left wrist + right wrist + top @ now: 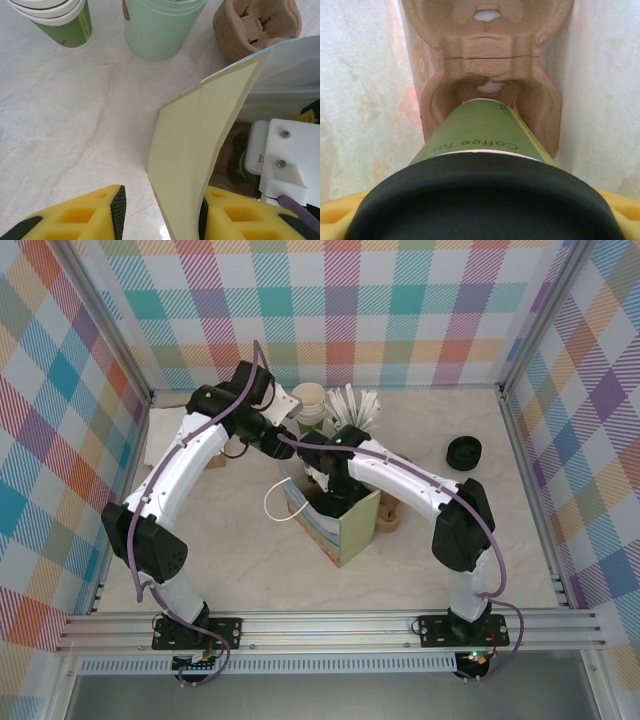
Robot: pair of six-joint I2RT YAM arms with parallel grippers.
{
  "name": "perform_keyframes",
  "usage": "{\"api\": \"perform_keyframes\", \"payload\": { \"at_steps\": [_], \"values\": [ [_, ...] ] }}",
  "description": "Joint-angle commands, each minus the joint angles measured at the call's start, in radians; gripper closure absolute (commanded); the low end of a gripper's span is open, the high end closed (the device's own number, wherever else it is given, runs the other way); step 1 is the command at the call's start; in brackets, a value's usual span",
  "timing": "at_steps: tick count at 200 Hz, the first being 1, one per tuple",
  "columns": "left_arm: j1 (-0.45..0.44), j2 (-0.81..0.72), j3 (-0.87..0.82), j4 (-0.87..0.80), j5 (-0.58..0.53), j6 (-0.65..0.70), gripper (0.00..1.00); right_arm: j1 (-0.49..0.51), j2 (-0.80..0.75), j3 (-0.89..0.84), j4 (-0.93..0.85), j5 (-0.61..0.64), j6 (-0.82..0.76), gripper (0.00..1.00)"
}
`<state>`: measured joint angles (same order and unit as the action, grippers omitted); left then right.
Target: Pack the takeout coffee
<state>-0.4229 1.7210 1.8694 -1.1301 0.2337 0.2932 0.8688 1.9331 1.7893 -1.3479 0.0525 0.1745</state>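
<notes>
While both arms meet over the paper bag (352,530) mid-worktop, the takeout coffee (480,142) sits inside it.
Top view: the bag's outside, a black lid (463,452) toward the right edge. Left wrist: left gripper (161,202) released, jaws loosely astride the bag wall. Right wrist: right gripper (485,220) grasping the lidded cup, base in a pulp carrier (487,55).

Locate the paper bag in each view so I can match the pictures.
Top external: paper bag at centre, open, between the arms.
Left wrist: its pale wall rises right of centre, between the fingers of the left gripper.
Right wrist: its inner walls flank the carrier and the takeout coffee.
Shared landmark: stack of cups, behind the bag in top and left wrist views.
</notes>
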Motion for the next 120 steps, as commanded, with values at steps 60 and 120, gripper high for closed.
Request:
{"api": "perform_keyframes", "payload": {
  "at_steps": [60, 120],
  "values": [
    [0.013, -0.014, -0.007, -0.019, -0.007, 0.011, 0.55, -0.003, -0.032, -0.100, 0.069, -0.011, -0.026, 0.35],
    [0.013, -0.014, -0.008, -0.020, -0.007, 0.011, 0.53, -0.003, -0.029, -0.161, 0.110, -0.018, -0.032, 0.35]
  ]
}}
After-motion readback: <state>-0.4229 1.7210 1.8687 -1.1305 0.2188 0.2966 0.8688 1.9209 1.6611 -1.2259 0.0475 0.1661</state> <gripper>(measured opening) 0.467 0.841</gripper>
